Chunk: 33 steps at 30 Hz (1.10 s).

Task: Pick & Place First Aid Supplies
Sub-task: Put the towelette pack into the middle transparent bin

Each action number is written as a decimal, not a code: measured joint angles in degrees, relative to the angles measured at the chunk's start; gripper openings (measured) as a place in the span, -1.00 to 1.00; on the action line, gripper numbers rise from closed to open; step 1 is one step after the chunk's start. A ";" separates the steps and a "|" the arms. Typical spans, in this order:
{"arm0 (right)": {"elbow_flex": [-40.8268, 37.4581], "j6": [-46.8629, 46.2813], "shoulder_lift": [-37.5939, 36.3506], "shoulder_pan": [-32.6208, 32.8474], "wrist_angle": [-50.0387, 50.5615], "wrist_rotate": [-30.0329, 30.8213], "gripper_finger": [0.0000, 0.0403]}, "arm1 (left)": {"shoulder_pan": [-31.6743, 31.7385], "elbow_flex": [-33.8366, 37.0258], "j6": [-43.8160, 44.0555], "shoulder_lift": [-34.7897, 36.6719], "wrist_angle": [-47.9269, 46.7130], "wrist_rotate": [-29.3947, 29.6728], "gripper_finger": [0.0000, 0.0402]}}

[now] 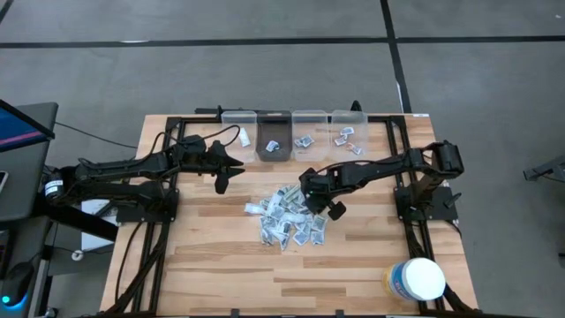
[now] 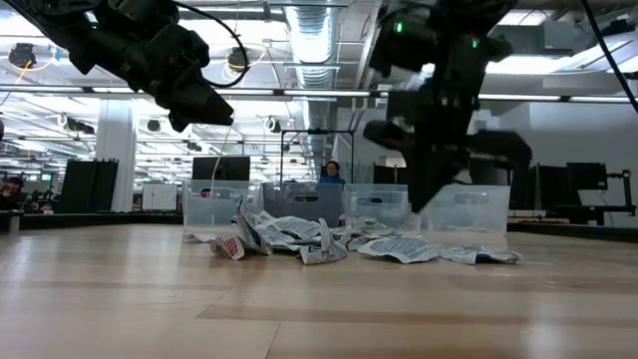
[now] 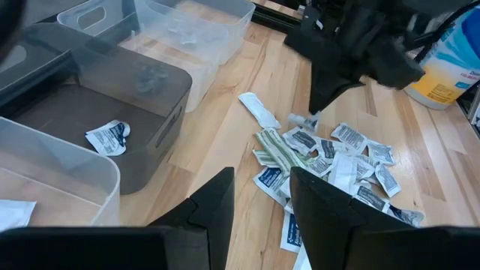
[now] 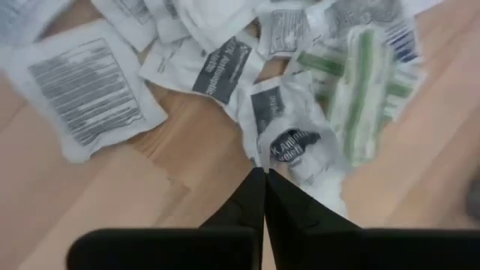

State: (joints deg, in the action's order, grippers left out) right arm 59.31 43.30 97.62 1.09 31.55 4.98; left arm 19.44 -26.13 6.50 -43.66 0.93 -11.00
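Packets (image 1: 287,219) heaped in a loose pile on the table (image 1: 212,265), just in front of the bins (image 1: 273,138); a few already inside them. Right gripper (image 4: 264,174) down at the pile's bin-side edge, fingers pressed together at a crumpled packet's (image 4: 289,142) edge; cannot tell if anything pinched. Left gripper (image 3: 262,196) hanging open near the bins, well above the pile, empty. Probably light, thin, floppy, slippery paper, overlapping; best pinched at a free raised corner, one at a time.
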 joint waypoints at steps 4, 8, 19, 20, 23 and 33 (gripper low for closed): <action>1.54 1.21 -2.60 -0.86 0.90 2.02 -1.00 | 0.00 0.00 0.00 0.02 0.00 0.00 -0.35; 4.55 1.75 -5.80 -2.96 -0.05 4.20 -1.00 | 0.00 0.00 -0.05 0.09 0.21 0.00 -0.35; 11.17 2.30 -9.33 -12.73 -0.86 10.17 -1.00 | 0.02 0.02 -0.04 0.15 0.44 0.00 -0.35; 11.32 2.28 -9.31 -13.79 -0.69 10.64 -1.00 | 0.02 0.02 -0.04 0.15 0.43 0.00 -0.35; 11.49 2.32 -9.29 -16.32 -0.54 10.51 -1.00 | 0.02 0.02 0.12 0.15 0.44 0.00 -0.35; 11.49 6.76 -6.69 -10.56 -0.76 0.48 -0.97 | 0.02 0.02 0.44 0.15 0.44 0.00 -0.35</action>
State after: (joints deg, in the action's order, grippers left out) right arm 70.81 50.06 90.94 -9.47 30.79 5.46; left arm 19.46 -26.11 6.94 -43.51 1.37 -11.00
